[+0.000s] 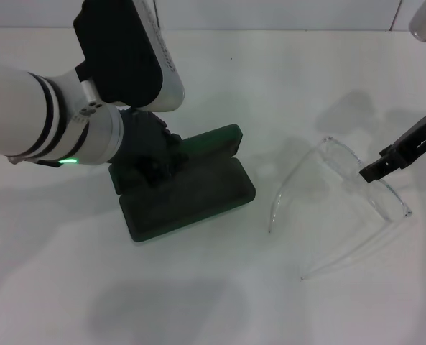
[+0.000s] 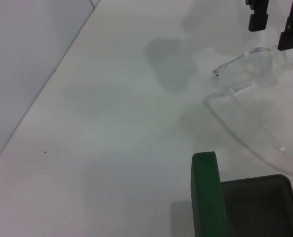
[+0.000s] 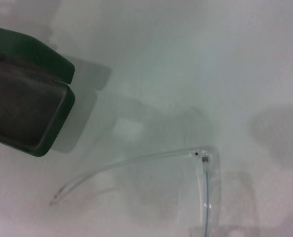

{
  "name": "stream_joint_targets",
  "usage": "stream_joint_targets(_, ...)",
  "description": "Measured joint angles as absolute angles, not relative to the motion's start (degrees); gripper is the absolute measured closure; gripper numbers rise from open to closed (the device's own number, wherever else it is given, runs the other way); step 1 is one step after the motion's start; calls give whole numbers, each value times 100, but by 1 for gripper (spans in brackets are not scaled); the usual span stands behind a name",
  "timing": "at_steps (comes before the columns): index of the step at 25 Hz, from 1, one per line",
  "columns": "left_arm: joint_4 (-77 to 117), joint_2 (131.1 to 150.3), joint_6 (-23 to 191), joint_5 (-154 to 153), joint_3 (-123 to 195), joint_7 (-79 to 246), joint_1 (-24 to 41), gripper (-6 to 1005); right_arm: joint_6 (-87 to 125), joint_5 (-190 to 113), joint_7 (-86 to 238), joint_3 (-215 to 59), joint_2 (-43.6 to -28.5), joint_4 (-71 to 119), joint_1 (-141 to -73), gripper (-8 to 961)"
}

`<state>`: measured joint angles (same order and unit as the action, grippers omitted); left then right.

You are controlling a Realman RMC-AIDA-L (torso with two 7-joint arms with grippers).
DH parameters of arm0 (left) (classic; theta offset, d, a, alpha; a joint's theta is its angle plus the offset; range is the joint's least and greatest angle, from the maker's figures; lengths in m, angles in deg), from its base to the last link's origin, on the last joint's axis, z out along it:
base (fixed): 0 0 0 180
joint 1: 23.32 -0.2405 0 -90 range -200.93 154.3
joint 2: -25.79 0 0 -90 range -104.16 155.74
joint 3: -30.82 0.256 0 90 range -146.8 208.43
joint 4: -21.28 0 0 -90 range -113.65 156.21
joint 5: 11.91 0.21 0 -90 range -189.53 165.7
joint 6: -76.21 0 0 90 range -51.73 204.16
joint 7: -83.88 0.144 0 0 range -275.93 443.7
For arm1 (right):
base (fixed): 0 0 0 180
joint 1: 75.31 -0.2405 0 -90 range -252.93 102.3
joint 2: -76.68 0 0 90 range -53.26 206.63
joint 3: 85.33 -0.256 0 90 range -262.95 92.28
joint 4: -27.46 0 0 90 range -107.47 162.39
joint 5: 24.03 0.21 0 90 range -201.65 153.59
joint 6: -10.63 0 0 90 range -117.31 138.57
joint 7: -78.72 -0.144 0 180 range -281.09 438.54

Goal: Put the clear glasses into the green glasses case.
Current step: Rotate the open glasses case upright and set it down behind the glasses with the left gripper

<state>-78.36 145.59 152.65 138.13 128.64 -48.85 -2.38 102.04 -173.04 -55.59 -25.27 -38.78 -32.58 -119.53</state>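
My right gripper, jaws parted, hovers at the lens of the clear glasses, arms splayed towards me, right of the open green glasses case that my left gripper covers, jaws unreadable.

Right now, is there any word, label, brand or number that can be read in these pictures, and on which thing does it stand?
None can be read.
Green glasses case: open, no lettering shows in any view.
Clear glasses: no marking shows.
Left arm: black bands and a green light, no text.
Right pincer: a tiny light patch on the black part above it, too small to read.
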Motion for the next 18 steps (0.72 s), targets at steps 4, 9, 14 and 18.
stream_joint_targets(4, -7850, 14558, 15262, 13821, 12864, -4883, -249, 800, 10199, -17302, -5562, -2478, -3885, -3184, -11977, 347)
stream_joint_targets(9, -7853, 14558, 15258, 13826, 12864, -4881, -249, 799, 10152, -17301, -5564, -2384, -3897, -2967, -12023, 356)
stream_joint_targets(14, -7856, 14558, 15258, 13831, 12864, -4873, -249, 797, 9993, -17299, -5565, -2269, -3898, -2800, -12036, 353)
stream_joint_targets(18, -7857, 14558, 15258, 13838, 12864, -4873, -252, 796, 9881, -17292, -5550, -2210, -3898, -2749, -12045, 357)
